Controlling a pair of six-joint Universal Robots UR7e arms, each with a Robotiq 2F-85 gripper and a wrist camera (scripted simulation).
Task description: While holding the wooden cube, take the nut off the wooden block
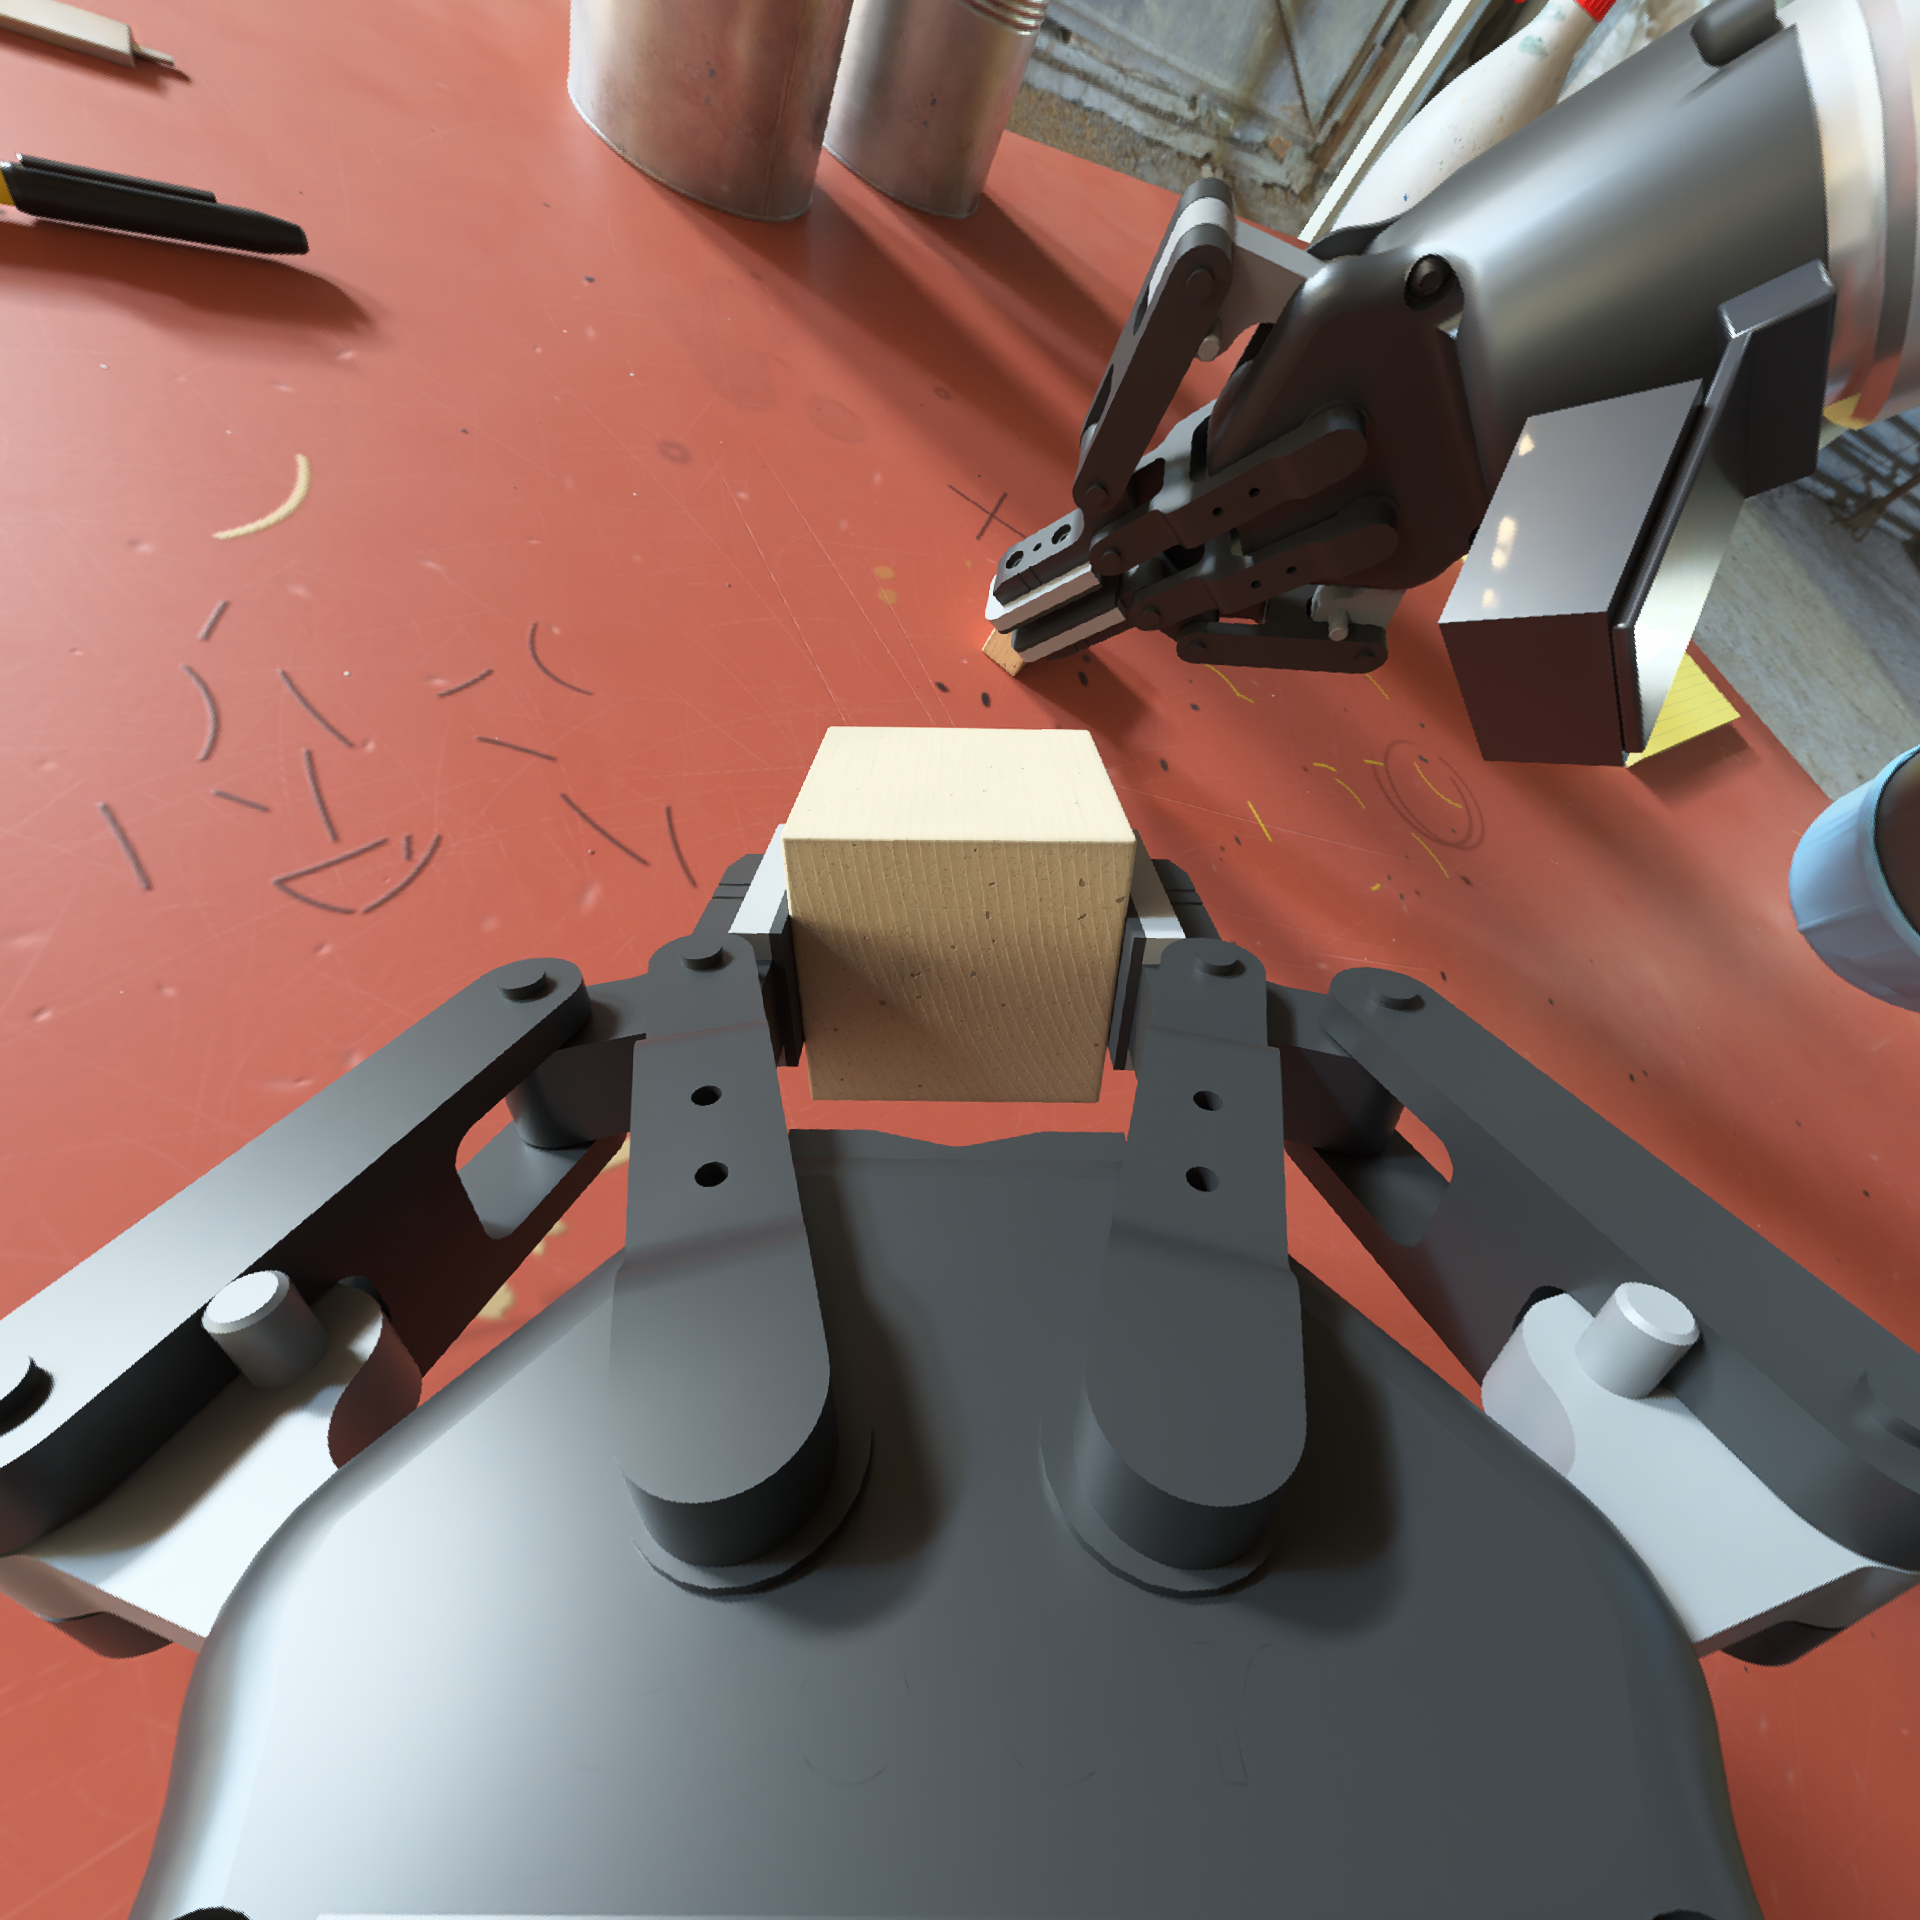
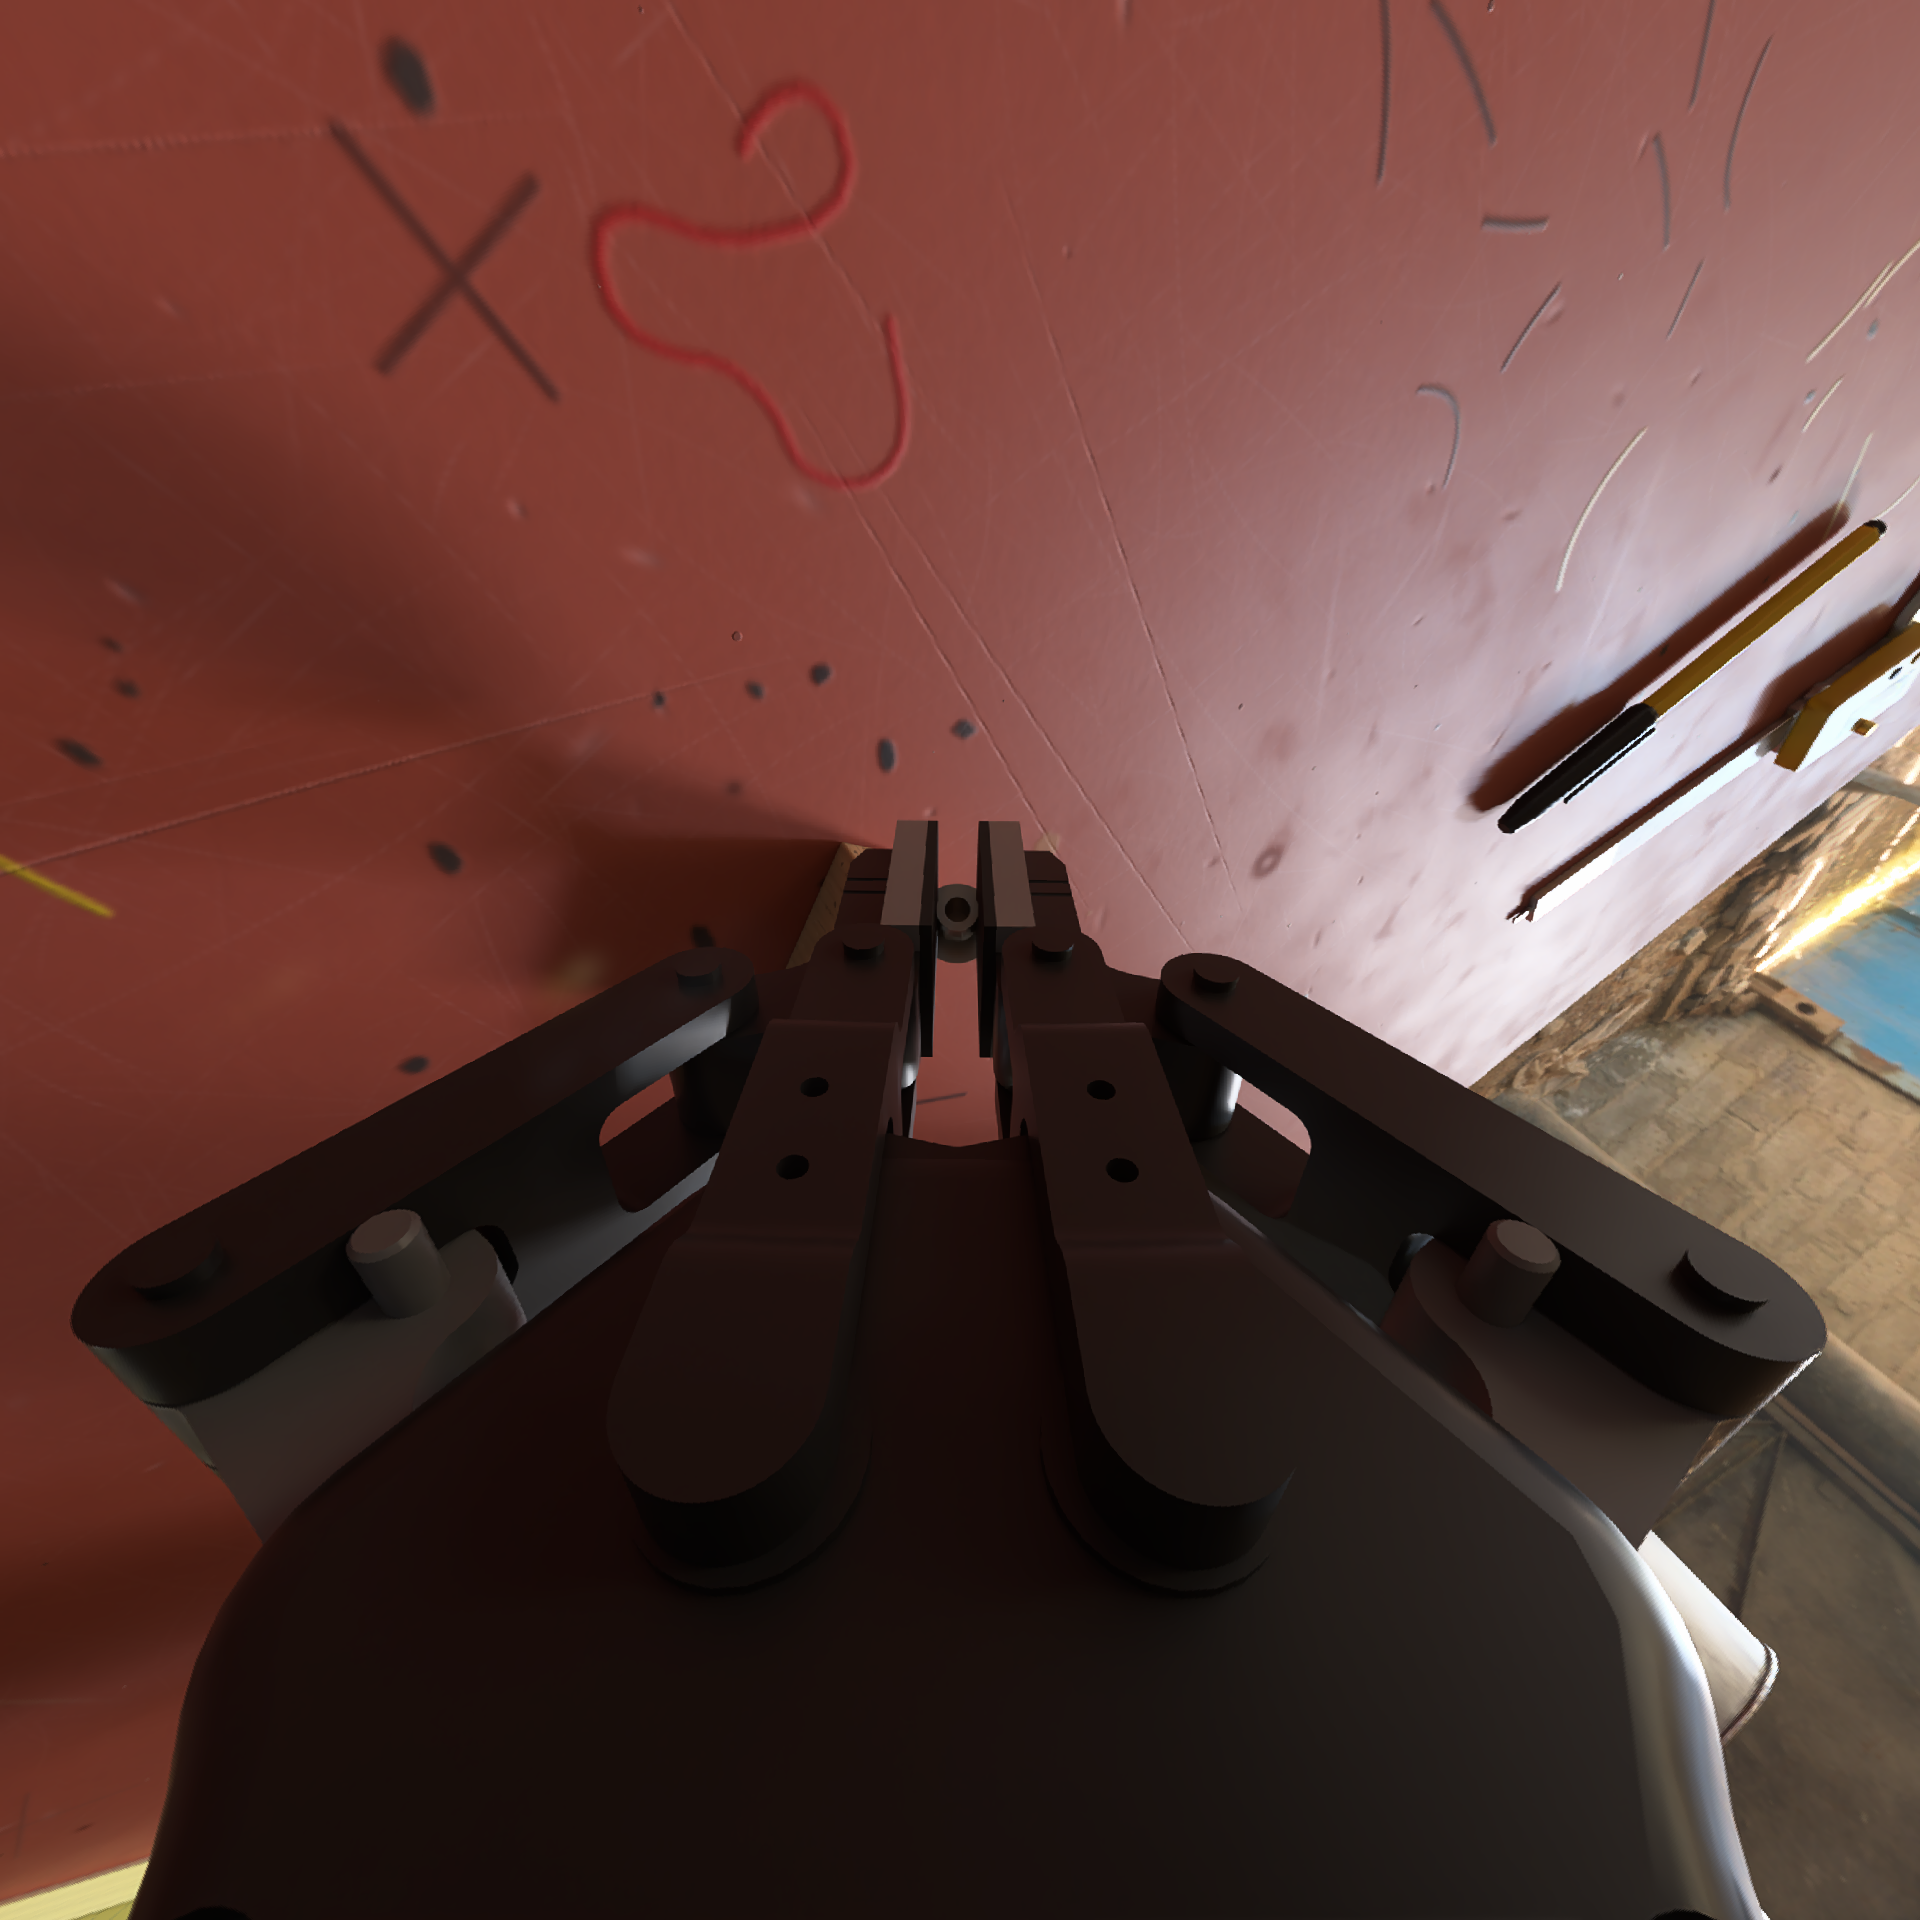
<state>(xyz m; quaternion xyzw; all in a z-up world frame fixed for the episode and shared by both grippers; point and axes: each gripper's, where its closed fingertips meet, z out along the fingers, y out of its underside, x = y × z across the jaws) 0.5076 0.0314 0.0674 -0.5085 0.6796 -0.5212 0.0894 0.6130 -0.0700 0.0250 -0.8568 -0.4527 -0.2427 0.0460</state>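
The left pincer (image 1: pixel 958 914) is pinching the wooden cube (image 1: pixel 954 914) above the red surface (image 1: pixel 520 436); the right pincer (image 2: pixel 957 883), low over the wooden block (image 1: pixel 1003 652), is nearly pressed together around the small nut (image 2: pixel 956 907), sitting directly between its fingertips

Block (image 1: pixel 1003 652): only one corner shows in left wrist view, rest hidden under right gripper (image 1: pixel 1049 613). Nut (image 2: pixel 956 909): small, partly hidden between pads (image 2: pixel 906 873); contact not resolvable. Cans (image 1: pixel 707 94): tops cut by upper edge. Pen (image 1: pixel 156 208): cut at left edge. Cube (image 1: pixel 956 925): sides covered by left gripper (image 1: pixel 956 904) pads.
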